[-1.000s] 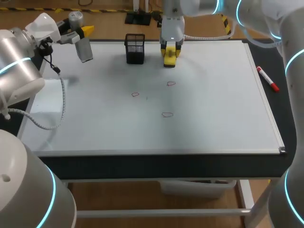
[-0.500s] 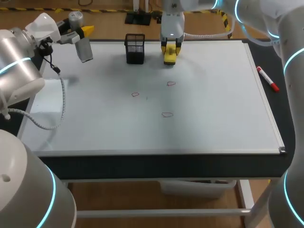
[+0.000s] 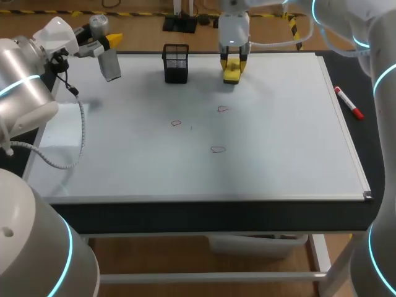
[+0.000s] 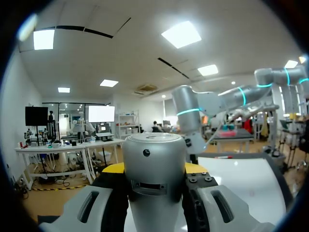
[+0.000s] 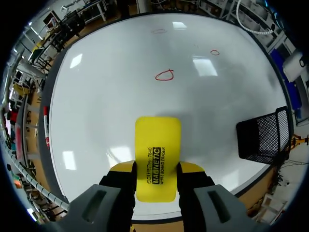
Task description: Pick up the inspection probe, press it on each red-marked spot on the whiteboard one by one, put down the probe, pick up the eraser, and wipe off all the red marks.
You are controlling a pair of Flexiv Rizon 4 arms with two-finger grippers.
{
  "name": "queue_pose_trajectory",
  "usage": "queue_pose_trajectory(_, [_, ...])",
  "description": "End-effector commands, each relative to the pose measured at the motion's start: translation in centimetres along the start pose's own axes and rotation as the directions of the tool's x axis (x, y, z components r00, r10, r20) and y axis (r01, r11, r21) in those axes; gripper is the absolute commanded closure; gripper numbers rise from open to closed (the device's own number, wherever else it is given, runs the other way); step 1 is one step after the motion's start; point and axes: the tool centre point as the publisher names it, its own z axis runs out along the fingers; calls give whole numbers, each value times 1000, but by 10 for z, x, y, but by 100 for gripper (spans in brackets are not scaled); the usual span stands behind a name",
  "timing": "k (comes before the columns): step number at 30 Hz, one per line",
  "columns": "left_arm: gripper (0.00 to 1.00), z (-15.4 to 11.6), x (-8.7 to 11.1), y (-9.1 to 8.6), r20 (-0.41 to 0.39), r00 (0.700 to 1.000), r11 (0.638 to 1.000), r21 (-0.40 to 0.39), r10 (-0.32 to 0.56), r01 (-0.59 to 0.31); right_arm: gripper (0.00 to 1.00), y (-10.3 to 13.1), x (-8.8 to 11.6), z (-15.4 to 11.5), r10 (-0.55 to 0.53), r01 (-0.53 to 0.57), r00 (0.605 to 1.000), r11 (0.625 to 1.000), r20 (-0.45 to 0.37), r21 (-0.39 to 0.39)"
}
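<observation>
A silver cylindrical probe (image 3: 111,65) (image 4: 154,152) hangs over the whiteboard's (image 3: 278,142) far left corner, and my left gripper (image 3: 106,44) (image 4: 154,169) is shut on it. My right gripper (image 3: 232,64) (image 5: 155,174) is shut on the yellow eraser (image 3: 231,75) (image 5: 157,145), low over the board's back edge near the middle. Three small red marks lie in the board's middle: one (image 3: 176,122) at the left, one (image 3: 223,109) nearer the eraser, and one (image 3: 217,149) closest to the front. In the right wrist view the nearest mark (image 5: 164,75) lies ahead of the eraser.
A black mesh basket (image 3: 176,63) (image 5: 264,137) stands at the back of the board, left of the eraser. A red marker (image 3: 349,103) lies on the dark table just past the board's right edge.
My right gripper has carried the eraser a little to the right along the board's back edge, away from the basket. The left arm and probe have stayed put.
</observation>
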Motion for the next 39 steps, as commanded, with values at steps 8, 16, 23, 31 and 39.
queue_pose_trajectory(8, [100,0,1,-1,4,1000,1000,2,1,-1,100,56,55,-21,75,-76,997,987,9,141])
queue_pose_trajectory(16, [100,0,1,-1,4,1000,1000,2,1,-1,100,74,79,-22,125,-122,992,978,-9,167])
queue_pose_trajectory(23, [100,0,1,-1,4,1000,1000,2,1,-1,100,91,101,-23,184,-178,983,966,-13,189])
queue_pose_trajectory(31, [100,0,1,-1,4,1000,1000,2,1,-1,100,104,123,-23,251,-239,968,947,-31,216])
queue_pose_trajectory(39, [100,0,1,-1,4,1000,1000,2,1,-1,100,111,139,-23,300,-286,953,930,-31,231])
